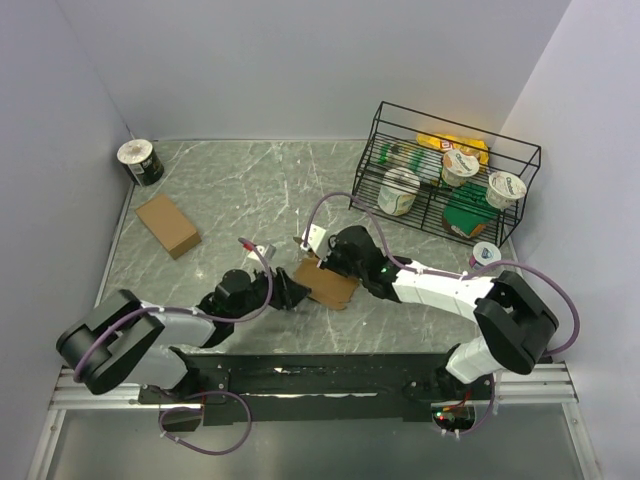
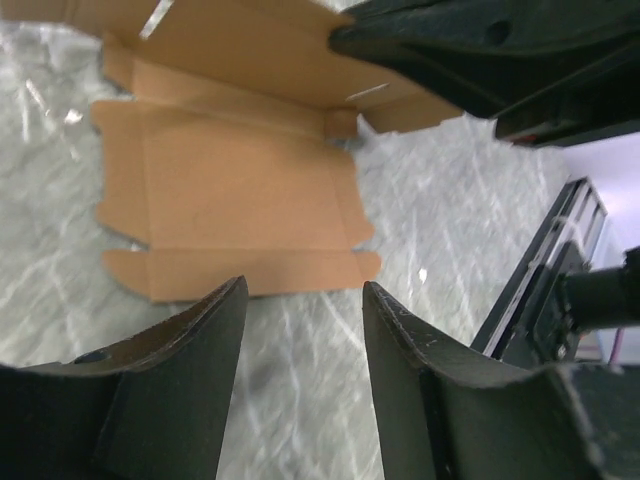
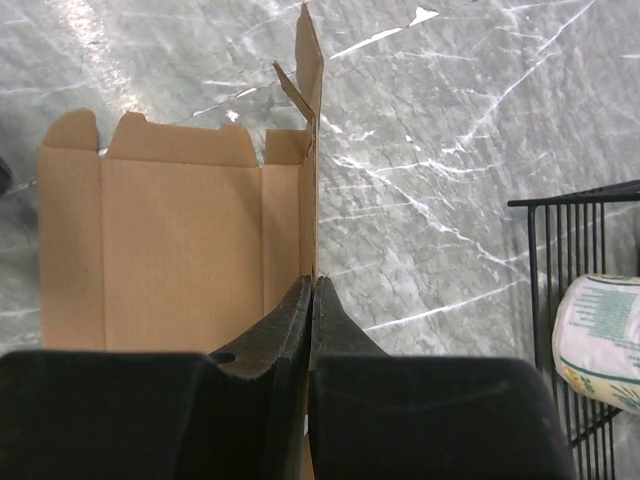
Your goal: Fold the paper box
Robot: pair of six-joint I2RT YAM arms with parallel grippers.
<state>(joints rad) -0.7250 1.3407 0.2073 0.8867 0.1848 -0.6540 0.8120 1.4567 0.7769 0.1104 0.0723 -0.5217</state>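
1. left end effector (image 2: 303,290): its jaws stand partly apart with nothing between them, low over the counter (image 2: 470,200), tips just short of the near flap of the paper box (image 2: 230,190).
2. paper box: a flat notched sheet near the middle of the counter, between the two end effectors. most panels lie flat, and one side wall on the right stands upright.
3. right end effector (image 3: 310,288): pinched closed on that upright wall, gripping it by its edge.
4. the step in hand, as i judge it, is raising the next wall. the left jaws should slide onto the near flap at its middle and close only once cardboard is between them. then fold along the scored crease while the right grip holds steady, so the sheet does not skid on the smooth marbled counter.
5. only the top view shows the finished cardboard box (image 1: 168,225) far left, well apart. the left wrist view shows the near flap and its tabs. the right wrist view alone shows how thin the held wall is, with the wire rack (image 3: 575,194) to its right.
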